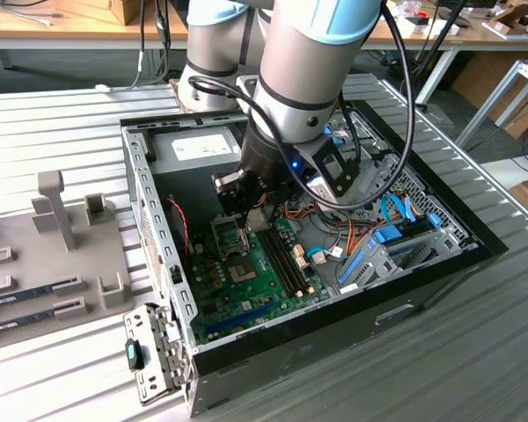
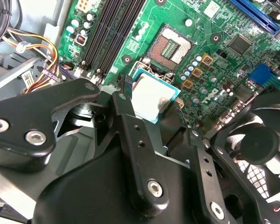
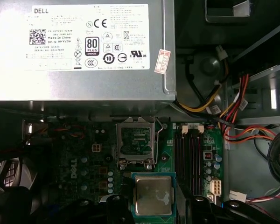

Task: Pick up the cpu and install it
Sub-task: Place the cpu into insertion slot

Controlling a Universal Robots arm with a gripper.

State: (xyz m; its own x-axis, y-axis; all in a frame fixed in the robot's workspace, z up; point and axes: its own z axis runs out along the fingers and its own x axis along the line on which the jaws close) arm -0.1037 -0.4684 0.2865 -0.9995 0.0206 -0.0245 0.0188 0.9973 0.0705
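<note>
- The gripper (image 2: 151, 95) is squeezing the cpu (image 3: 153, 195) by its sides.
- The cpu hangs over the green board (image 2: 200, 28), just beside the empty socket (image 3: 136, 141).

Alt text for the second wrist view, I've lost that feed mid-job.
The gripper holds the cpu between its black fingers over the green motherboard, beside the empty socket. Memory slots and coloured wires lie nearby.
</note>
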